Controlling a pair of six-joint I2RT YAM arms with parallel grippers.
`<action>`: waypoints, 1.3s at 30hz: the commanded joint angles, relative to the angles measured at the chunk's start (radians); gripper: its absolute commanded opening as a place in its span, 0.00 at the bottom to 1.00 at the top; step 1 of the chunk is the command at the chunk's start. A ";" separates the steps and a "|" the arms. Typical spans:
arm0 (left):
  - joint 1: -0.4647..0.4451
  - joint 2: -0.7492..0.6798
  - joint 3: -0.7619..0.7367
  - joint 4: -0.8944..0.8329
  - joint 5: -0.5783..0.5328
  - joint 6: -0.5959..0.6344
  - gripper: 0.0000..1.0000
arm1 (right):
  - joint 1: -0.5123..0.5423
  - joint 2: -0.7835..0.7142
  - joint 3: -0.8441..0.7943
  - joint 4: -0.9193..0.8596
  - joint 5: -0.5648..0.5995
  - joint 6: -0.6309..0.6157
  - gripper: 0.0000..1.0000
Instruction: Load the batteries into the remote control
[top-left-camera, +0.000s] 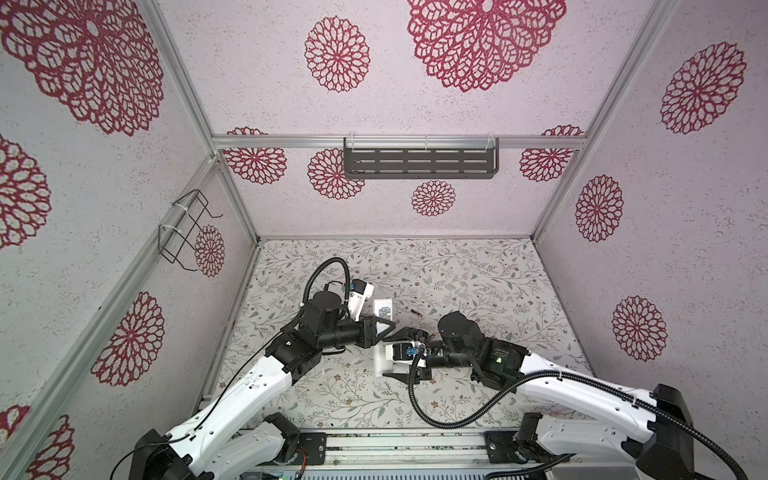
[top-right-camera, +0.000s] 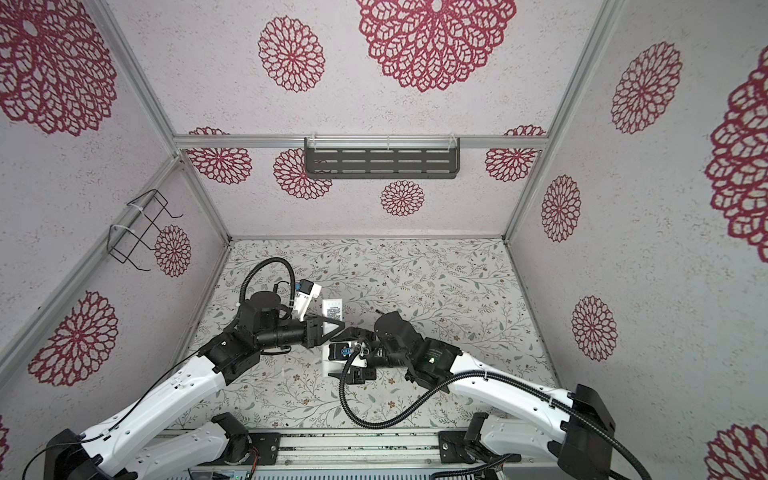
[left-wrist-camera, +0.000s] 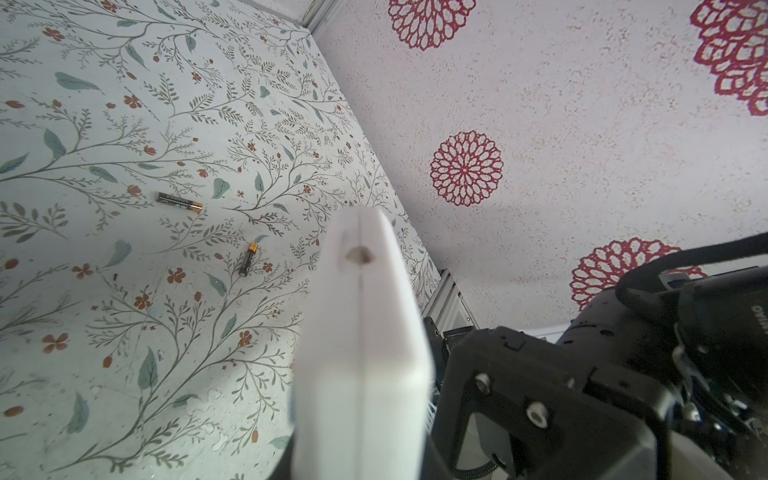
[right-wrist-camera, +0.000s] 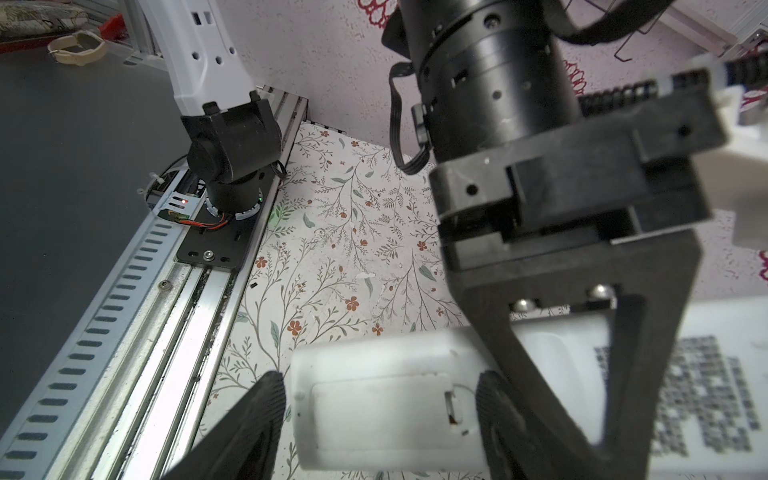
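**Left gripper (top-left-camera: 384, 329) pinches remote control (top-left-camera: 382, 309) mid-length**

Right gripper (right-wrist-camera: 380, 411) spread wide, jaws either side of the remote's cover end. Remote looks light, rigid, slick; long edges give the surest hold. Two batteries (left-wrist-camera: 180, 202) (left-wrist-camera: 248, 259) lie loose on the table (top-left-camera: 478, 282) nearby. Small, likely to roll; take across the barrel.

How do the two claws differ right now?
The left gripper is clamped shut on the middle of the remote control; the right gripper stands open. The left gripper holds the remote; the right gripper straddles its battery cover end, one finger past the tip. Both have black fingers.
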 joint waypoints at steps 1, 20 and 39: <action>0.001 -0.020 -0.004 0.047 0.010 -0.003 0.01 | -0.005 0.008 -0.010 -0.013 -0.013 -0.016 0.75; 0.005 -0.026 -0.004 0.050 0.010 -0.006 0.01 | -0.005 0.051 -0.003 -0.097 -0.048 -0.026 0.71; 0.005 -0.039 -0.009 0.047 0.007 -0.005 0.01 | 0.009 0.126 0.048 -0.154 -0.170 -0.027 0.68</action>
